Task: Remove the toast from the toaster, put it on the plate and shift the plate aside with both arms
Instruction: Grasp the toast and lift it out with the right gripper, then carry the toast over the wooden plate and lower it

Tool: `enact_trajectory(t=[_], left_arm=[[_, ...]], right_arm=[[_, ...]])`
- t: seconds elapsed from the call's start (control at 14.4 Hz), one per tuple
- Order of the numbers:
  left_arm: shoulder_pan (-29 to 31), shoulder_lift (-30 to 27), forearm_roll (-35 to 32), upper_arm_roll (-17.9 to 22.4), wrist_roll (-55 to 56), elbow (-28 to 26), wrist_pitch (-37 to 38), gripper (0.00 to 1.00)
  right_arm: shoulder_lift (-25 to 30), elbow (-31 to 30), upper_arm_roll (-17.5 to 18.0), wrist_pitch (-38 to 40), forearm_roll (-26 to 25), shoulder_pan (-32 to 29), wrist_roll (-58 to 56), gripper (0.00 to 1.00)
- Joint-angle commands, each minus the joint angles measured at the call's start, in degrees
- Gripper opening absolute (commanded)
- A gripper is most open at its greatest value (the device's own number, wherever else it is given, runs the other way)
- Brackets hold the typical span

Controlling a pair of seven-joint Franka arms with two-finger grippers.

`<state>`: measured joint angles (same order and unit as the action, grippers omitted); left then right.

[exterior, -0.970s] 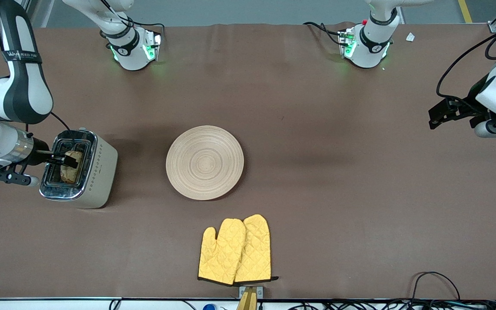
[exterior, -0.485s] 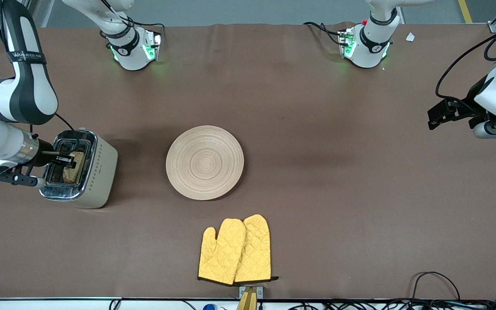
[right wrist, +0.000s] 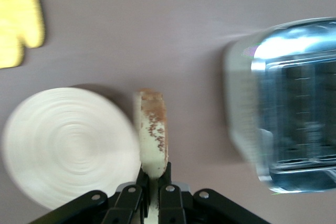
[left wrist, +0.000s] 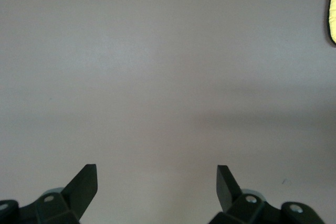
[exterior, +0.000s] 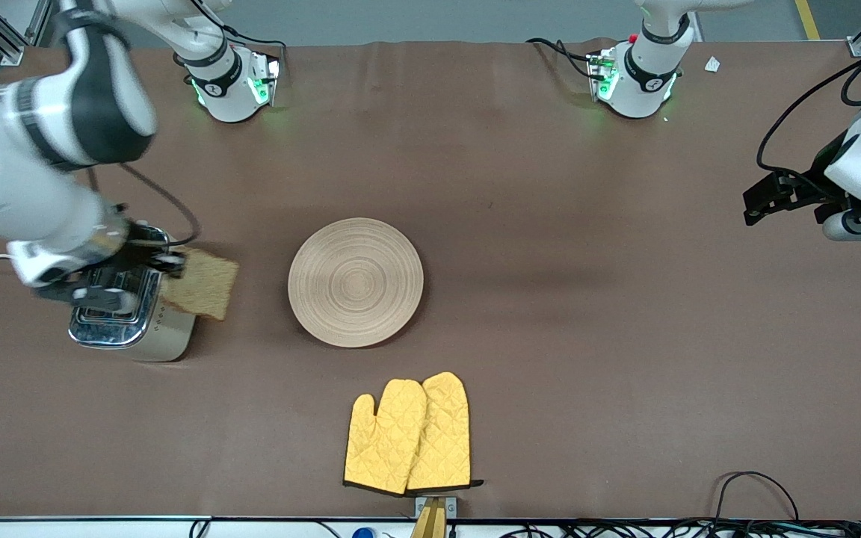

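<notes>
Right hand [exterior: 165, 263] is pinching the toast [exterior: 201, 283] by one edge, over the table between the toaster [exterior: 131, 317] and the plate [exterior: 356, 282]. Advisable: carry level, release low over plate centre. Left hand [exterior: 763, 202] is waiting, spread.

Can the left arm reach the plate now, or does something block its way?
Probably yes. The left gripper hangs open over bare table at its own end, and nothing lies between it and the plate.
</notes>
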<state>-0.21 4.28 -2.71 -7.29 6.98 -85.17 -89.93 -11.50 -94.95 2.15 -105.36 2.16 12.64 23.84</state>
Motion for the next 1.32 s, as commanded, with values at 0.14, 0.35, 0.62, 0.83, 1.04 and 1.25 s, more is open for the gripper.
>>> enact_trajectory(t=[0.14, 0.35, 0.62, 0.83, 1.04, 1.25], left_arm=[[0.30, 0.73, -0.80, -0.09, -0.30, 1.68, 0.72, 1.00], [0.47, 0.65, -0.63, -0.09, -0.48, 1.68, 0.72, 1.00], [0.21, 0.65, -0.54, -0.09, 0.05, 1.59, 0.72, 1.00], [-0.14, 0.73, -0.45, -0.09, 0.31, 1.59, 0.72, 1.00], [-0.23, 0.73, -0.45, -0.09, 0.31, 1.50, 0.72, 1.00], [-0.32, 0.82, -0.45, -0.09, 0.31, 1.42, 0.72, 1.00]], right_arm=[[-4.14, -2.33, -0.65, -12.29, 9.83, 8.45, 9.20, 0.00], [-4.14, -9.62, -0.39, -24.16, 25.13, 9.33, 7.29, 0.00], [-4.06, -17.36, -0.47, -29.29, 43.06, 9.16, -12.18, 0.00], [-6.86, -19.75, -0.48, -33.67, 45.65, 8.72, -22.06, 0.00], [-9.94, -20.89, -0.56, -35.62, 45.65, 6.19, -32.25, 0.00], [-9.86, -24.22, -0.56, -35.61, 45.65, 4.94, -37.27, 0.01]])
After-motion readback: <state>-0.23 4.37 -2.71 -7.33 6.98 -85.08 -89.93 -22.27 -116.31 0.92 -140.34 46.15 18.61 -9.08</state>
